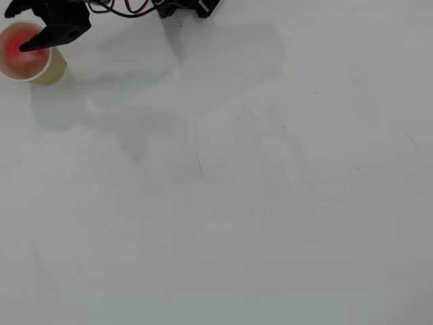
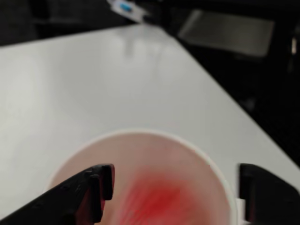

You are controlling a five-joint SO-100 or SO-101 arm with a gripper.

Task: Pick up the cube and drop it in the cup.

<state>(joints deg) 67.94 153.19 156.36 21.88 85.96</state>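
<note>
The cup stands at the far top-left of the overhead view, tan on the outside with a white rim. Inside it shows a red blur, the cube. My black gripper hangs right over the cup's mouth. In the wrist view I look at a slant into the cup, where the cube is a smeared red patch low inside. There my gripper is open, one finger at each side of the mouth, with nothing between them.
The white table spreads wide to the right and below the cup in the overhead view. The arm's black base and red wires sit at the top edge. In the wrist view the table edge runs diagonally, with dark floor beyond.
</note>
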